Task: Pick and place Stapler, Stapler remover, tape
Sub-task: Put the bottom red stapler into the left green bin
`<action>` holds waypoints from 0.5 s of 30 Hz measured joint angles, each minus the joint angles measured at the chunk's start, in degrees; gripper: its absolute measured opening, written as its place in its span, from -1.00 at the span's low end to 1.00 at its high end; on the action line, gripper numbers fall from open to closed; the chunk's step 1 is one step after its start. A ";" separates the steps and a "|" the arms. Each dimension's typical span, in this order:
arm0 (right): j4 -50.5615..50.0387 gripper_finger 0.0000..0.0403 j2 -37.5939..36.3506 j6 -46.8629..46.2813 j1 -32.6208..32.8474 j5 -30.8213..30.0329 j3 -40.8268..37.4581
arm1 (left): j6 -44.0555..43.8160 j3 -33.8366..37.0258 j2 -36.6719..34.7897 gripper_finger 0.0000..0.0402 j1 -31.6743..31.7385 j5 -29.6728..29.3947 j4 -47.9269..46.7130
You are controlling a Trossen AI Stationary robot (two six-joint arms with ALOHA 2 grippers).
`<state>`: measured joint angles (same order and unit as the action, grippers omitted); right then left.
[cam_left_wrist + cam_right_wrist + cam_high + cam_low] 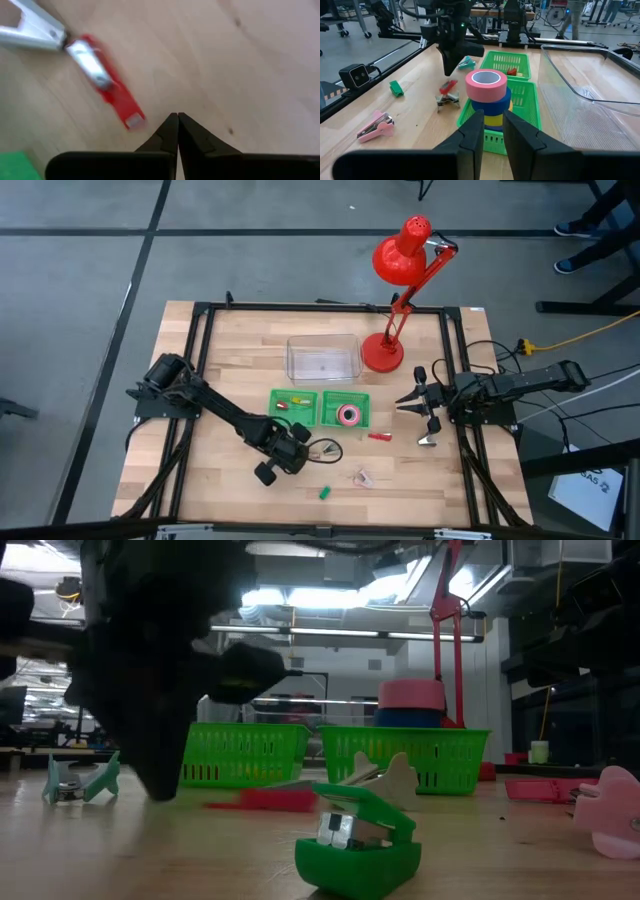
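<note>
Left claw (177, 117) hangs clenched and empty over the table (230, 490), beside a red stapler — seemingly a missed grab. Next, reopen and realign. Right claw (492, 122) waits, partly parted, to the right of the tape (487, 97) basket (520, 102).

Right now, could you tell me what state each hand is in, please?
Left hand: closed, holding nothing.
Right hand: open, holding nothing.

The tape (489, 100) is a stack of rolls, pink on blue on yellow, standing in the right green basket (525, 117). A pink stapler (375, 126) remover and a small green stapler (324, 493) lie on the table's near part. A red stapler (107, 85) lies beside the baskets.
</note>
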<state>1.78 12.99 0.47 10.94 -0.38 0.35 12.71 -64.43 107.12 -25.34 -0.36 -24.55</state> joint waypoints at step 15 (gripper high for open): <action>0.00 -0.64 0.00 0.01 0.00 0.00 0.00 | -5.15 -0.16 -0.17 -0.94 0.75 -2.86 1.43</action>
<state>1.78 12.99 0.48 10.94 -0.38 0.35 7.56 -64.59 106.95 -24.59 -3.22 -23.13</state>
